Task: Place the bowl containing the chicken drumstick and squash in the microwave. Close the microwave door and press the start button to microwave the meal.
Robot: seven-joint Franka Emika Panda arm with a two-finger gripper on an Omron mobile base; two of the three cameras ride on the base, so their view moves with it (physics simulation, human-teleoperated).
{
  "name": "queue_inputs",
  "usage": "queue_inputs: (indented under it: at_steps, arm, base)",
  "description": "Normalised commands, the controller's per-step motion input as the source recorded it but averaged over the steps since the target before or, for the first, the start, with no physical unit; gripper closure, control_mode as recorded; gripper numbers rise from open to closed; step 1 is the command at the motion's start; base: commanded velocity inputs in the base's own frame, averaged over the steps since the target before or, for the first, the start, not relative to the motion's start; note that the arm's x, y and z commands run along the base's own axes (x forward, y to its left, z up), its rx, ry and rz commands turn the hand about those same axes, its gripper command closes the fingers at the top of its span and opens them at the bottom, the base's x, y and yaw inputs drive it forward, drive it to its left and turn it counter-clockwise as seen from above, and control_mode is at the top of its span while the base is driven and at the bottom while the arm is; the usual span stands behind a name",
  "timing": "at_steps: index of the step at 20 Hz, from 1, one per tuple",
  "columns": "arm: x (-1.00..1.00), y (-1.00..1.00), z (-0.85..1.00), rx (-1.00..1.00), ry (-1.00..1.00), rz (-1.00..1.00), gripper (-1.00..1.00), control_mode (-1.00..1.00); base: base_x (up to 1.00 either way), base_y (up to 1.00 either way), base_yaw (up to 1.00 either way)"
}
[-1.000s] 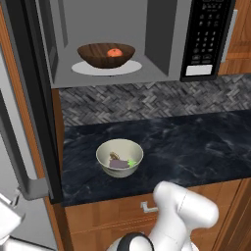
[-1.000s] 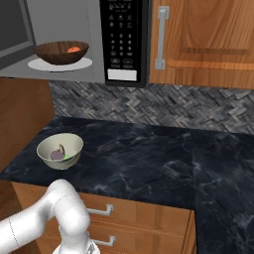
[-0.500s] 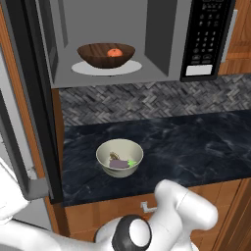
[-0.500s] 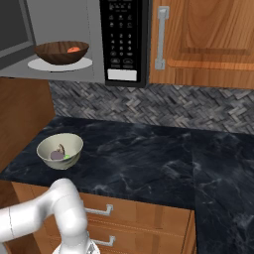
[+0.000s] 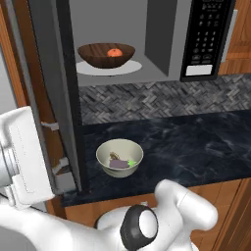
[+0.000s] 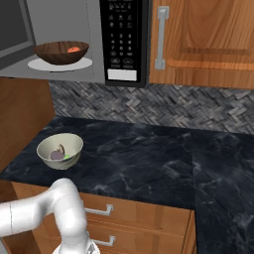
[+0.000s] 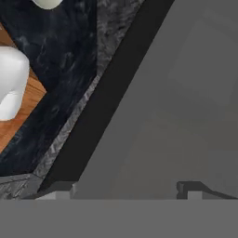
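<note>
Change since earlier frames: in the left base view the white arm has swung up and rightward; a large white arm segment now stands at the left edge in front of the microwave door (image 5: 49,98), where half a second ago only a small piece of it showed. Bowls, food and camera framing are unchanged.
Microwave (image 6: 74,39): open, mounted above the tabletop (image 6: 149,154); black keypad panel (image 6: 124,37) on its right side.
Bowl (image 5: 106,55): dark wooden, sitting on the white turntable plate (image 5: 93,68) inside the microwave cavity.
Squash (image 5: 114,52): orange-red lump inside the bowl, right of its centre in the left base view; also seen as an orange patch in the right base view.
Chicken drumstick: cannot be made out apart from the squash at this resolution.
Microwave door: swung wide open, to the left of the microwave; its dark frame and grey window lie close before the hand camera, running diagonally.
Tool (image 7: 125,190): two dark finger tips visible in the hand view, set well apart with nothing between them; jaws open, gripping nothing. It faces the door's grey window from close by.
Bowl relative to tool: the bowl is inside the microwave, well apart from the tool, which is out at the door.
Cream bowl (image 5: 119,157): on the tabletop below the microwave, holding purple and green food.
Cabinet (image 6: 203,39): wooden, just right of the microwave, with a grey bar handle.
</note>
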Motion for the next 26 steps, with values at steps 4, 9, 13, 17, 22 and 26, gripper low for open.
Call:
queue_inputs:
  at_steps: [4,9,13,17,22,26]
  arm:
    - [-0.17,-1.00,0.00,0.27,0.00,0.02,-1.00,-1.00]
    - [-0.01,-1.00,0.00,0.22,0.04,0.04,-1.00,-1.00]
    - [0.05,-1.00,0.00,0.18,0.09,0.10,-1.00,-1.00]
    - [0.27,-1.00,0.00,0.14,0.15,0.15,-1.00,-1.00]
    - [0.48,-1.00,0.00,0.16,0.11,0.23,-1.00,-1.00]
    - [0.67,-0.70,0.02,0.13,0.02,0.28,-1.00,-1.00]
  base:
    - [0.00,0.00,0.00]
    - [0.00,0.00,0.00]
    - [0.00,0.00,0.00]
    - [0.00,0.00,0.00]
    - [0.00,0.00,0.00]
    - [0.00,0.00,0.00]
